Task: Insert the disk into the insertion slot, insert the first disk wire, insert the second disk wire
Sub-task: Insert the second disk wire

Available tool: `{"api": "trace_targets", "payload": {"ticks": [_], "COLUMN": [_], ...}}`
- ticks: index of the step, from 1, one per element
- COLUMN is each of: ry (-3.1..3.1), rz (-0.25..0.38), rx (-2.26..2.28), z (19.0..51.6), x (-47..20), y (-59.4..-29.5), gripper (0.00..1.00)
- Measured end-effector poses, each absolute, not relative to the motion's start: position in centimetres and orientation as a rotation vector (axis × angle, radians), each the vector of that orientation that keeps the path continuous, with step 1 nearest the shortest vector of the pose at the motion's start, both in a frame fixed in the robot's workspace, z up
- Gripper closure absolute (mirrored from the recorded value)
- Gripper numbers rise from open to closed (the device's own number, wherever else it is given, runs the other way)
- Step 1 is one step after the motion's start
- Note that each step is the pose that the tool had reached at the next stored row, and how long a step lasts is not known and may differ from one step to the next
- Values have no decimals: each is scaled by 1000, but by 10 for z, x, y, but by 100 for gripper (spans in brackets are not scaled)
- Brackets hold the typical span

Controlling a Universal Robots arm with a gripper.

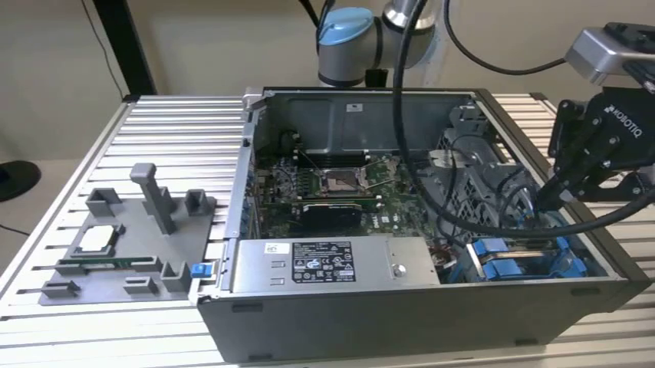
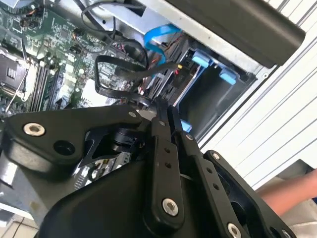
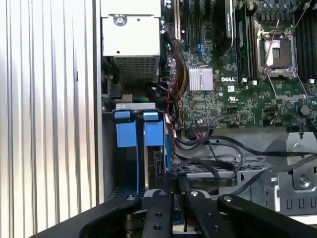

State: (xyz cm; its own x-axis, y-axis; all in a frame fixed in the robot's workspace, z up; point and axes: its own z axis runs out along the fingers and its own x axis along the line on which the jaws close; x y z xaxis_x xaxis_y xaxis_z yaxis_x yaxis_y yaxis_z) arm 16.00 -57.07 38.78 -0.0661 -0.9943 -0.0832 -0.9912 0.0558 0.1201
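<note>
Evidently the disk [image 3: 153, 133] is sitting on edge in the insertion slot [image 3: 109, 163]. Its blue carrier is showing between the grey walls, while the silver body is mostly hidden. Taking the open computer case [image 1: 409, 330] as a dial in the exterior view, the disk [image 1: 501, 267] is lying in the four o'clock corner. In the second wrist view the insertion slot [image 2: 208, 101] is appearing as a dark bay just beyond the fingertips.

The gripper [image 1: 542, 201] is hanging over the case's three o'clock rim and reaching down toward that corner. In both wrist views the gripper [image 2: 167, 110] [image 3: 174, 182] is keeping its fingers close together, with only a thin gap between them. Whether they are pinching anything cannot be told. Black wires [image 2: 106, 82] [image 3: 223, 142] are looping just beside the tips.

The silver power-supply box [image 1: 327, 263] is lying along the six o'clock wall, just beside the slot. The processor socket [image 1: 338, 180] is sitting near the dial's centre. A grey fixture [image 1: 123, 245] is resting on the ribbed table [image 1: 174, 130] at nine o'clock, close beside the case. A person's arm [image 2: 290, 191] is showing beyond the case in the second wrist view.
</note>
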Motion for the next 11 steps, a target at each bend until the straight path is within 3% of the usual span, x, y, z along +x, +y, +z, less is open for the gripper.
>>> {"api": "trace_targets", "payload": {"ticks": [11], "ry": [-2289], "rz": [-183], "rx": [2157], "z": [386], "x": [130], "y": [-571], "gripper": [100]}}
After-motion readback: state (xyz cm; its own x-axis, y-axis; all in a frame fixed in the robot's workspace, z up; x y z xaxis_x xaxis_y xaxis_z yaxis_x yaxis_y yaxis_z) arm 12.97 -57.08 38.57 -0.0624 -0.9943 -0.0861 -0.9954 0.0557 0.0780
